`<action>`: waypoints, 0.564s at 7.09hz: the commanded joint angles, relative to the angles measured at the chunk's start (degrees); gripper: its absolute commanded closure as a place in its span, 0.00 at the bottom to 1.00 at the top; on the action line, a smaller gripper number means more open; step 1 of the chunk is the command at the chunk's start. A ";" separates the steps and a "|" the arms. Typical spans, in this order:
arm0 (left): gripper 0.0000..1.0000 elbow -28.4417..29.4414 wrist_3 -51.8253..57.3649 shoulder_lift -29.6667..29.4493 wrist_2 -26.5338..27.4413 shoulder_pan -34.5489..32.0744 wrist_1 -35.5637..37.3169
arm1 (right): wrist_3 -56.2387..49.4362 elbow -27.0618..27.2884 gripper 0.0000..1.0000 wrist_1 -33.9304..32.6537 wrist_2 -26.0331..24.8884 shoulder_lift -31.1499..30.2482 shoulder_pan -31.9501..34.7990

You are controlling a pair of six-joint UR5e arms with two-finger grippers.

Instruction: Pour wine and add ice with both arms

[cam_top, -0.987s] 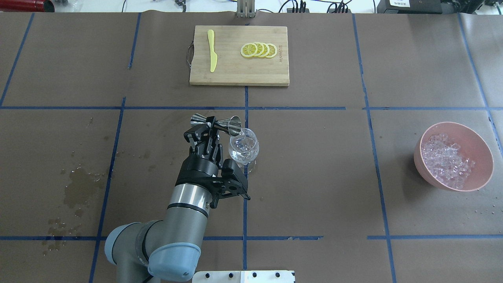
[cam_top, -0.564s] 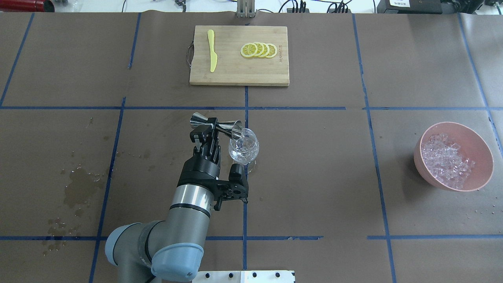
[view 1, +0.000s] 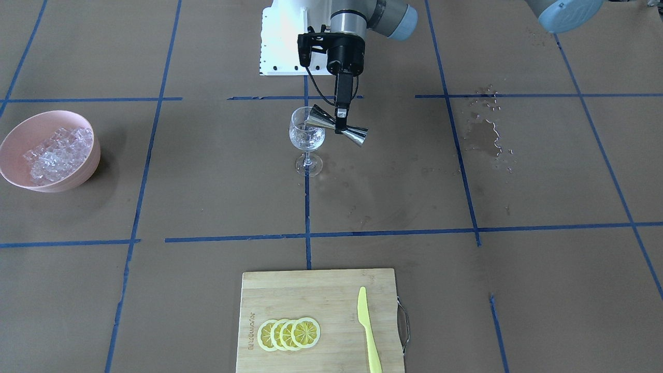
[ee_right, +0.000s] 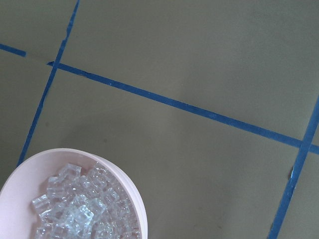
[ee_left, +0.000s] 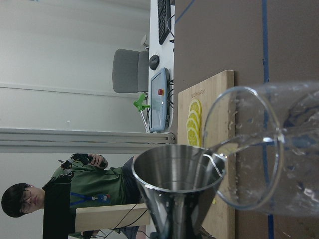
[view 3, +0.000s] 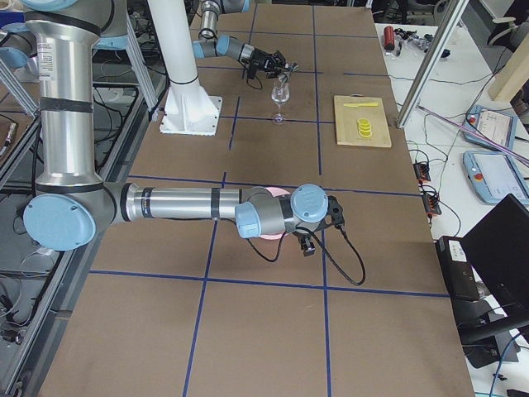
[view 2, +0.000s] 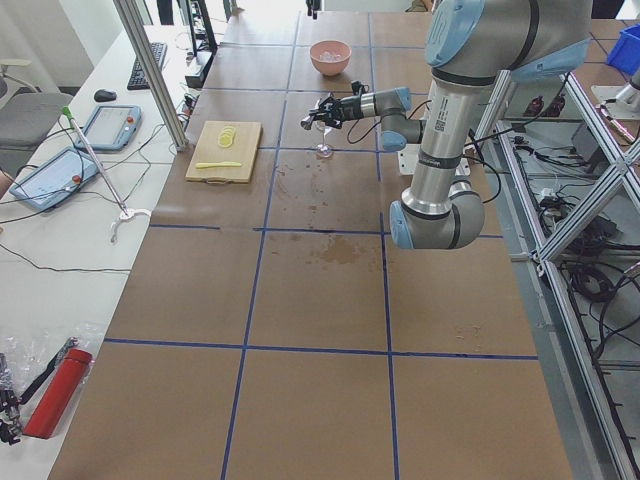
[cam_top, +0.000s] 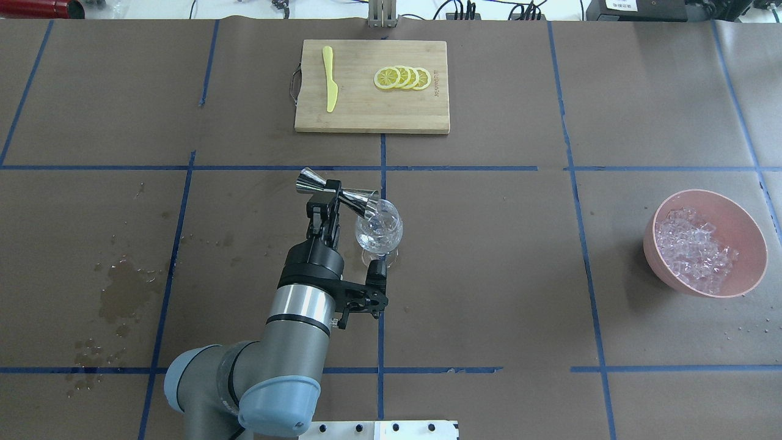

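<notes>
While left tool [cam_top: 330, 194] holds jigger [cam_top: 361, 201], wet stains [cam_top: 125, 294] dot brown paper [cam_top: 489, 256]

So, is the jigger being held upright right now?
No, the jigger is tipped on its side in the left pincer, with one mouth at the rim of the wine glass.

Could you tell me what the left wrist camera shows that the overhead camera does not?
Only the wrist view: the inside of the jigger and a person in green. Only the overhead: the pink bowl of ice, the yellow knife, the left gripper holding the jigger. Both: the jigger tipped at the wine glass, lemon slices on the cutting board.
</notes>
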 commanded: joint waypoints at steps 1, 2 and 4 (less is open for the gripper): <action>1.00 -0.87 1.38 -0.04 0.00 -0.02 1.95 | 0.00 -0.06 0.00 0.00 0.00 0.02 0.00; 1.00 -1.23 1.38 -0.04 0.00 -0.02 2.04 | 0.00 -0.06 0.00 0.00 -0.09 0.02 0.00; 1.00 -1.49 1.47 -0.04 0.00 -0.02 2.04 | 0.00 -0.06 0.00 0.00 0.00 0.02 0.00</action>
